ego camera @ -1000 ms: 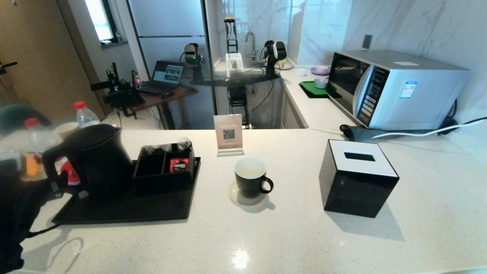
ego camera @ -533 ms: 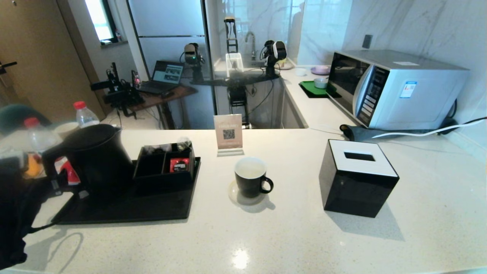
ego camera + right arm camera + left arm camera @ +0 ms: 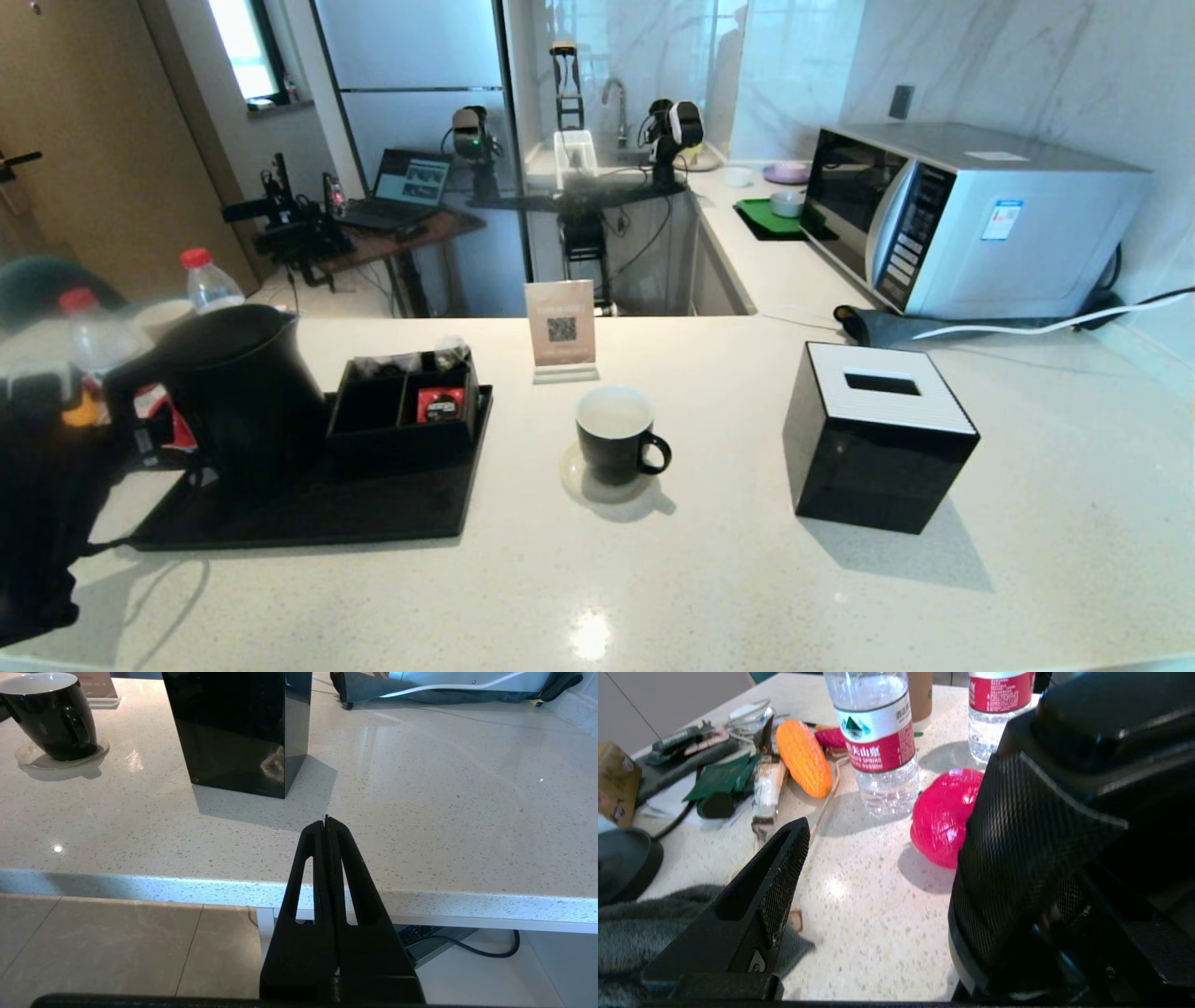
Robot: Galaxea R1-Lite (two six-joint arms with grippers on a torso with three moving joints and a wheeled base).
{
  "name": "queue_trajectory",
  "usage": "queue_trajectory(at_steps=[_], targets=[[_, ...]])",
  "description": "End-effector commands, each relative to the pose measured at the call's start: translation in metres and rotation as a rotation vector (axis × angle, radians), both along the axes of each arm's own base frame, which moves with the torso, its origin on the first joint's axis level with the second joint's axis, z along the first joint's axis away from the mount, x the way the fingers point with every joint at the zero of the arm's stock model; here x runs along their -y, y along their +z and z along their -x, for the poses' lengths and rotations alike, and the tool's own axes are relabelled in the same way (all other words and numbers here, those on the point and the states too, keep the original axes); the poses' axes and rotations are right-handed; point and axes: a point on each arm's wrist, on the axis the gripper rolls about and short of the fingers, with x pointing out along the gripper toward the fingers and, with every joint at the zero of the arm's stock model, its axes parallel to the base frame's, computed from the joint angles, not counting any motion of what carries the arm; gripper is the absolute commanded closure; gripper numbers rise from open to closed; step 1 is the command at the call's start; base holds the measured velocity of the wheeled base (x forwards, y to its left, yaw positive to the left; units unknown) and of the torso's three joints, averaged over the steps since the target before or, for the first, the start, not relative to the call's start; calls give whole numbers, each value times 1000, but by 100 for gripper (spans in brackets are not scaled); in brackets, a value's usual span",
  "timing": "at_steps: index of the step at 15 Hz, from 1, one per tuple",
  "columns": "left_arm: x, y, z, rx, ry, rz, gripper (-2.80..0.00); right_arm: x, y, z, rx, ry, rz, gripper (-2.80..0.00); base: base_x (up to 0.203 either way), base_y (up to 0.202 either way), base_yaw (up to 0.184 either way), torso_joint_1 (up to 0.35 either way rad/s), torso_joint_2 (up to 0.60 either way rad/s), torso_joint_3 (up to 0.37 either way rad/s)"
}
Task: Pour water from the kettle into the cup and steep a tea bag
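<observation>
Kettle [image 3: 241, 392] upright, handle at 9 o'clock, spout 3 o'clock; left gripper [image 3: 882, 882] jaws apart beside handle; right gripper [image 3: 327, 826] closed, parked.

Kettle [image 3: 238, 392]: matte black all over, lid and handle included. Cup [image 3: 614, 434]: glossy black outside, white inside, black handle, on a pale translucent coaster [image 3: 597, 485]. Tray [image 3: 317, 509] and compartment box [image 3: 403, 406]: black; red sachet [image 3: 440, 403] in the box. Tissue box [image 3: 878, 434]: glossy black sides, white ribbed top. Counter [image 3: 653, 579]: off-white with fine grey speckle. Sign card [image 3: 560, 324]: beige-pink with a black QR code. Bottles [image 3: 878, 742]: clear, red-and-white labels, red caps. Orange corn-shaped item [image 3: 803, 758] and shiny red ball [image 3: 943, 812] by the counter's left edge. Microwave [image 3: 971, 219]: silver, dark door. Left gripper [image 3: 896, 868]: black, crosshatch-textured pads. Right gripper [image 3: 327, 828]: plain black.
</observation>
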Motion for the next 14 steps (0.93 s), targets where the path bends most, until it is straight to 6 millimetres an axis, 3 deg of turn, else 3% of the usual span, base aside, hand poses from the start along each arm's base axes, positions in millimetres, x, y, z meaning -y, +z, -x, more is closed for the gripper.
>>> queue_trajectory(at_steps=[1,14], targets=[[-2,5,-4,48,-2,-33,-280,0,0,0,-1,1,1,0,0,0,0,0,0,0],[2,16,-20,61,-41,-127,-280,0,0,0,-1,1,1,0,0,0,0,0,0,0]])
